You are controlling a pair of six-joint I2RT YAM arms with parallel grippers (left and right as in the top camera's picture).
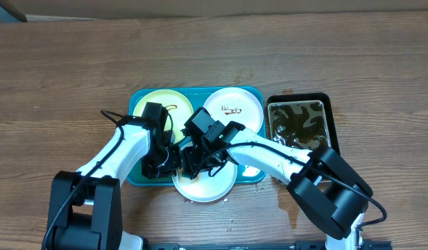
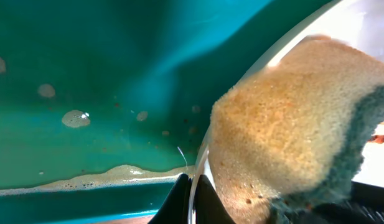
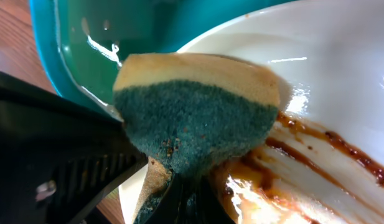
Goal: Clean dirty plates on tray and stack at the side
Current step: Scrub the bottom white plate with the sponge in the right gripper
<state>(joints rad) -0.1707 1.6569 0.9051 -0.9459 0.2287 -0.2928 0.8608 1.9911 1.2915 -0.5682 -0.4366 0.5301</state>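
Three plates on tray (image 1: 134, 179): yellow-green plate (image 1: 158, 104) at far left, white plate (image 1: 234, 107) at far right with a small brown squiggle, front plate (image 1: 217, 186) at near edge, overhanging tray rim toward robot. Both arms down over front plate's far-left part, close beside each other. Front plate's rim pinched by left gripper (image 2: 190, 194), dark fingers shut on either side of it, on the side next to tray floor. Sponge (image 3: 198, 118) clamped tight in right gripper (image 3: 187, 198), green scouring side toward wrist camera, yellow side away. Sponge resting against front plate's white surface, just inside the rim and just beside left gripper's hold. Brown sauce (image 3: 316, 140) smeared across that plate right next to sponge, touching its lower edge. Wet patches and a line of foam (image 2: 111, 174) on tray floor beside plate rim. Black pan (image 1: 332, 118) of murky water just right of tray, on wooden table (image 1: 61, 62).
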